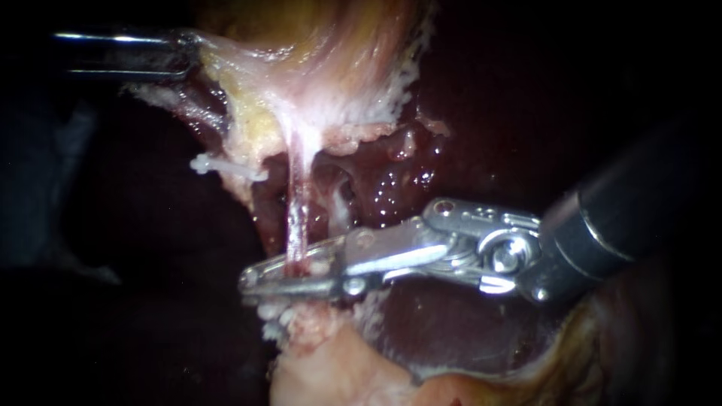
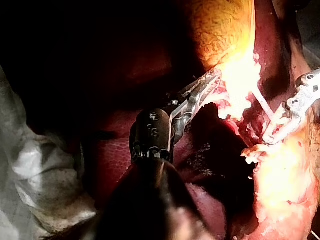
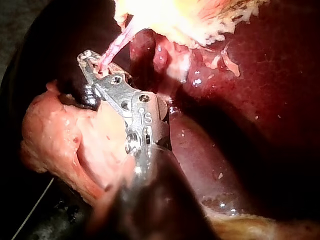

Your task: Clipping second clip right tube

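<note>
While my left instrument (image 1: 183, 54) pinches the gallbladder (image 1: 338, 68) edge with tight jaws, my right instrument (image 1: 259, 277) has its jaws squeezed on the tube (image 1: 298, 203), a thin, wet, pink-and-white string pulled straight, running from above the jaws, between them, to lumpy pale tissue (image 1: 316, 334) just under them.
</note>
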You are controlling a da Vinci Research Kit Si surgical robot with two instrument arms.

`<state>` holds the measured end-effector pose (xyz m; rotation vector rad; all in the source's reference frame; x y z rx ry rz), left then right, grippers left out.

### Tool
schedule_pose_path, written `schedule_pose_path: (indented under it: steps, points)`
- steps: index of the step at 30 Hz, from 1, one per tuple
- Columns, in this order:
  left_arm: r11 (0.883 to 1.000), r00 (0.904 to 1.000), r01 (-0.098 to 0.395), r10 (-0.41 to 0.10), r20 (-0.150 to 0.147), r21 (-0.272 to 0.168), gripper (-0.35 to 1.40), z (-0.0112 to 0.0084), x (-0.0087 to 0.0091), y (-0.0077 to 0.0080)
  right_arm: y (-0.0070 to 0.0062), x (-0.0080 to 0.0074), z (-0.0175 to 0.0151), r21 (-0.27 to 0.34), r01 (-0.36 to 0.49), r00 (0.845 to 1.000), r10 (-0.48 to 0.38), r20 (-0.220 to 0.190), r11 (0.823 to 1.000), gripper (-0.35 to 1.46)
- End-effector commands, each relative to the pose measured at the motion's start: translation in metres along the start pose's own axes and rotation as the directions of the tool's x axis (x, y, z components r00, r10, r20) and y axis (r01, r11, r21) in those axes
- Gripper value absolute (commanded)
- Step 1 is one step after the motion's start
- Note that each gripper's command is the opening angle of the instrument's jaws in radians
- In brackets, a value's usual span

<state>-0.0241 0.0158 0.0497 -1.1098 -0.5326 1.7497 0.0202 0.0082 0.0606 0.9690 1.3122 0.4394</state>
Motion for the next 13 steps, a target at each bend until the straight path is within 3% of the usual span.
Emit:
schedule_pose_path:
  steps: [1,13]
  points:
    - [1.0,1.0,0.0,0.0,0.0,0.0,-0.35,0.0,0.0,0.0,0.0,0.0,0.0,0.006,-0.004,1.0,0.005,-0.001,1.0,-0.35]
    - [1.0,1.0,0.0,0.0,0.0,0.0,-0.35,0.0,0.0,0.0,0.0001,-0.0006,-0.0001,0.003,-0.002,1.0,0.002,0.009,1.0,-0.35]
